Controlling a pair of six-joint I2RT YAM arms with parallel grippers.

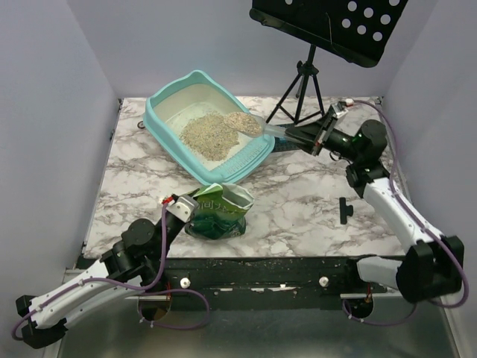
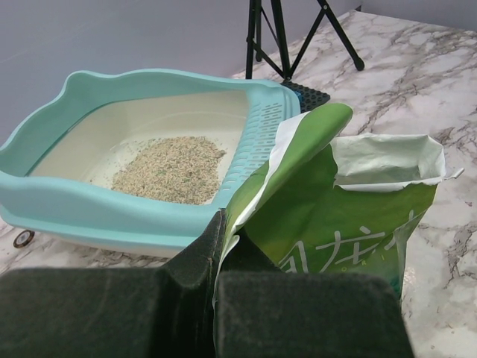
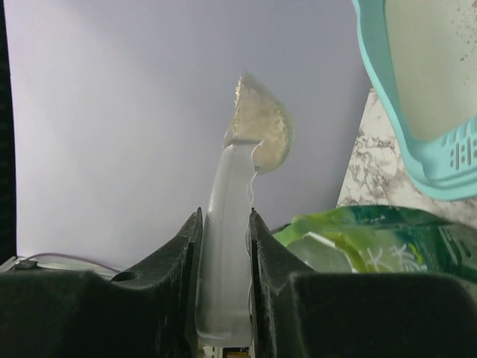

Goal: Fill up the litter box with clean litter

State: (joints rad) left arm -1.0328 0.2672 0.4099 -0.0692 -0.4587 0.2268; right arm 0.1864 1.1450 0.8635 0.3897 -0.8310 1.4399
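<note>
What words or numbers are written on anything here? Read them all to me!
On the bag: big white Chinese-looking characters, partly hidden behind the left claw and a fold; I cannot read them.
On the litter box, the litter, and the scoop in the right claw: no writing shows.
</note>
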